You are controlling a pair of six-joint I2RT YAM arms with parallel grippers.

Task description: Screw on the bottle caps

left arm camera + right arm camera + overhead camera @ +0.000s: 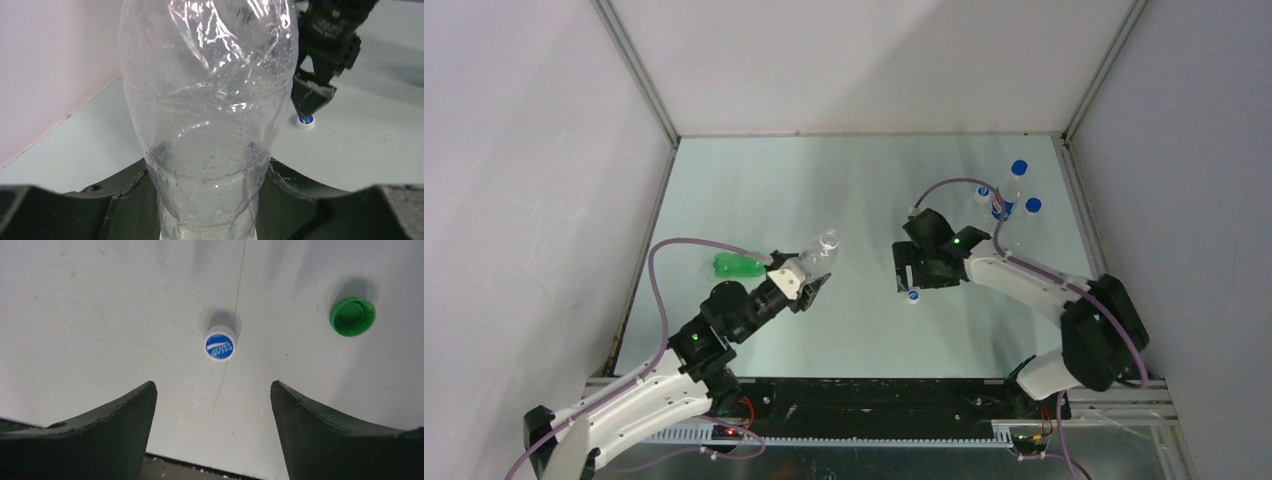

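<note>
white cap (220, 343) lies below the wide-open right gripper (212, 386), which should lower centred over it; left gripper (812, 280) grips the clear bottle (207, 100).

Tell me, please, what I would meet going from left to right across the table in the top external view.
Green bottle, lying on its side → clear bottle → white cap → blue-capped bottles, grouped near the right wall.
</note>
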